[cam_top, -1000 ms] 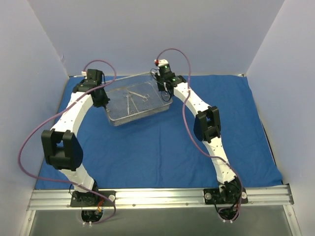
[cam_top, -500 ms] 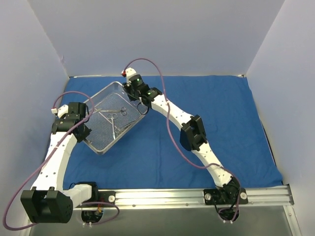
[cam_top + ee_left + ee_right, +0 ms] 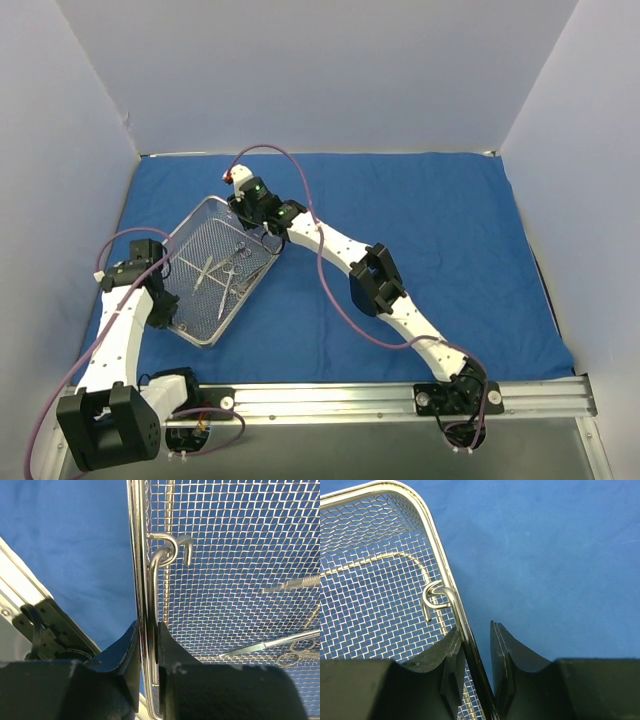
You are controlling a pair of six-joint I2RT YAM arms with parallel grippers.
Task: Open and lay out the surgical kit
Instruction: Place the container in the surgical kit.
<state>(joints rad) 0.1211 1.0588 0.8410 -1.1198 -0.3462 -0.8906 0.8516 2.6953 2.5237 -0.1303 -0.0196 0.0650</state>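
Note:
The silver wire-mesh tray [image 3: 245, 296] lies slanted on the left of the royal-blue cloth [image 3: 430, 250]. Several thin steel instruments [image 3: 225, 272], scissors and forceps, lie inside it. My left gripper [image 3: 170, 312] is at the tray's near end; in the left wrist view it [image 3: 147, 635] is shut on the tray's rim wire [image 3: 132, 555]. My right gripper [image 3: 262, 228] is at the far end. In the right wrist view its jaws [image 3: 475, 635] stand slightly apart around the rim [image 3: 427, 515], which touches only the left finger [image 3: 447, 650]. Scissors [image 3: 295, 652] show through the mesh.
White walls close the left, back and right sides. An aluminium rail [image 3: 330, 398] with both arm bases runs along the front edge. Purple cables loop off both arms. The cloth [image 3: 560, 555] covers nearly the whole table.
Both arms have carried the tray from the back centre down and to the left, turning it slantwise. The left arm has folded back toward its base and the right arm has stretched out left.

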